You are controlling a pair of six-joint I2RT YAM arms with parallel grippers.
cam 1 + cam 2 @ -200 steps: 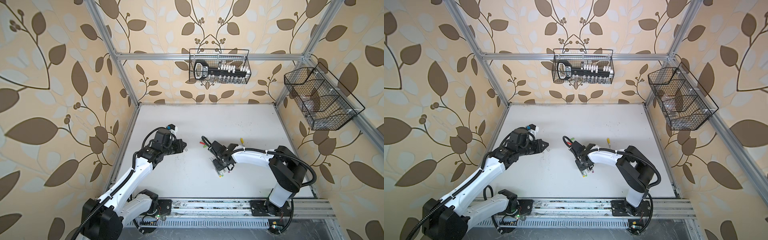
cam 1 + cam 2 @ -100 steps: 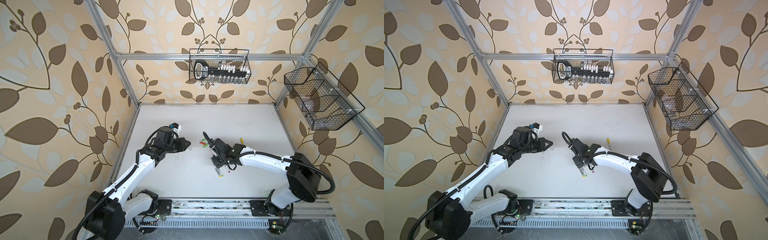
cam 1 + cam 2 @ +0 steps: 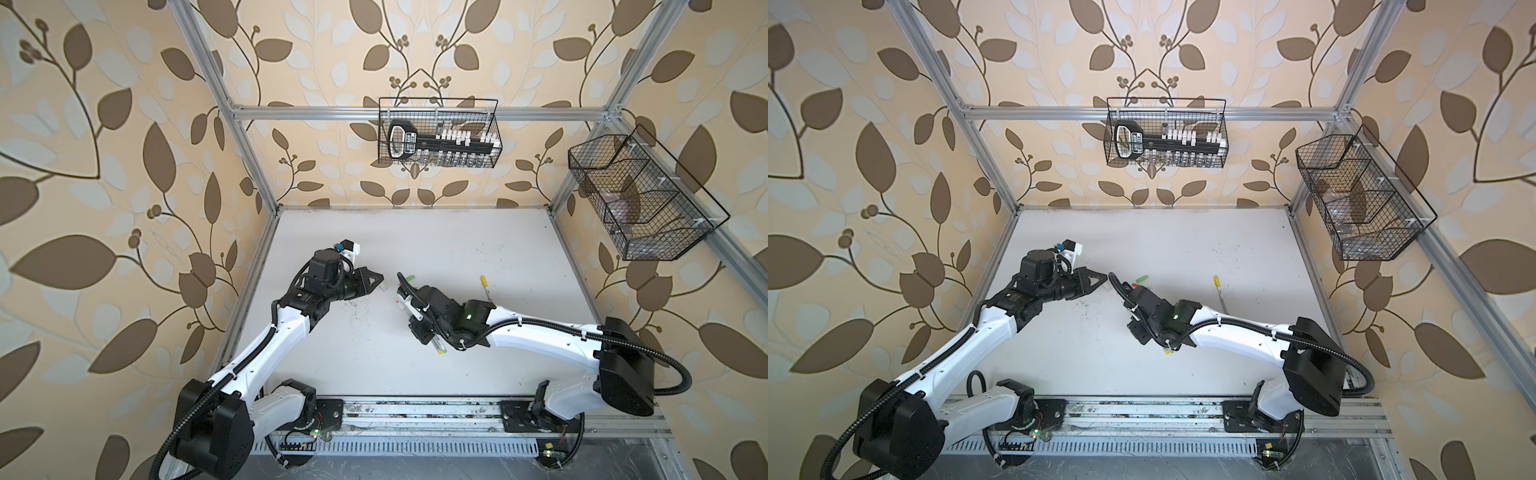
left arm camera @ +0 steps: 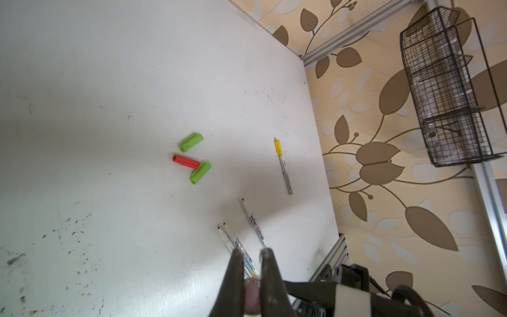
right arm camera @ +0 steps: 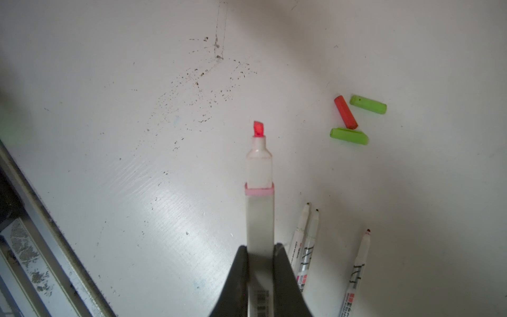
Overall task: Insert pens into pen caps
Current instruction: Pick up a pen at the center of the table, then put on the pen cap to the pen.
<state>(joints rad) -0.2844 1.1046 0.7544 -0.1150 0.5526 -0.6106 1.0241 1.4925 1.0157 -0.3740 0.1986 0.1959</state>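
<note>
Gripping a pink-tipped pen [image 5: 260, 219] in your closed right fingers [image 5: 239, 274], with left fingers [image 4: 236, 274] pinching a likely cap [image 4: 252, 292], align them next.

Leaf-patterned beige walls [image 3: 104, 208], hung with 2 wire baskets [image 3: 438, 99], enclose a speckled white table [image 3: 457, 241].

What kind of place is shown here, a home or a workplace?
Probably a robot test cell: the left arm and right arm stand on a metal rail, inside aluminium frame bars and wallpapered walls; a wire basket hangs behind.
</note>
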